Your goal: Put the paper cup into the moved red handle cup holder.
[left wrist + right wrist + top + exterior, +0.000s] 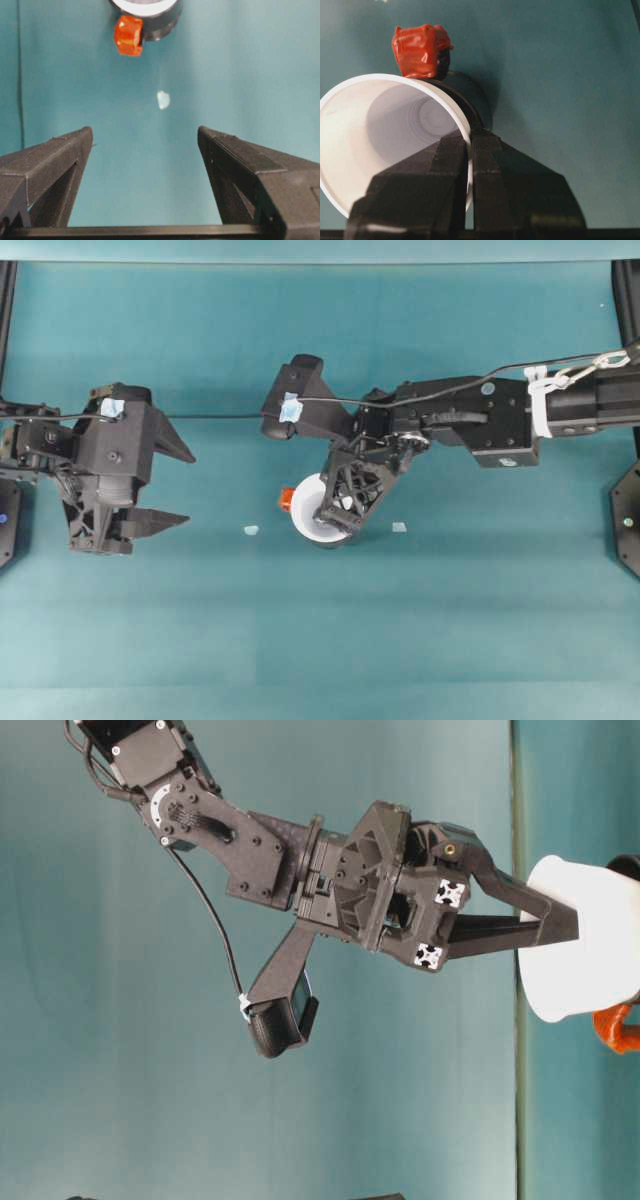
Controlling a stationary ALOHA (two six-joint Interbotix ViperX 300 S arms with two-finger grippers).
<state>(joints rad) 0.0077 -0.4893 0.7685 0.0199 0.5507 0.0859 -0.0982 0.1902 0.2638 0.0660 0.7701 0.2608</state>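
One upright paper cup (380,145), mouth upward

Both robot arms are black all over. The left arm (100,465) has a chunky, boxy body with small round screws in it. Its left gripper (170,485) has two pointy black fingers (55,165) shaped like wedges, with a rough, bumpy skin. A little blue tag (111,408) sits on top, and a thin black cable runs from it. The right arm (500,420) is long and has a white tie (537,400) wrapped round it, with a black cable and a silver clip. Its right gripper (345,515) has a frame with triangle holes. A black camera box (280,1020) hangs from it. Two small white squares (450,895) with black marks sit near the fingers.
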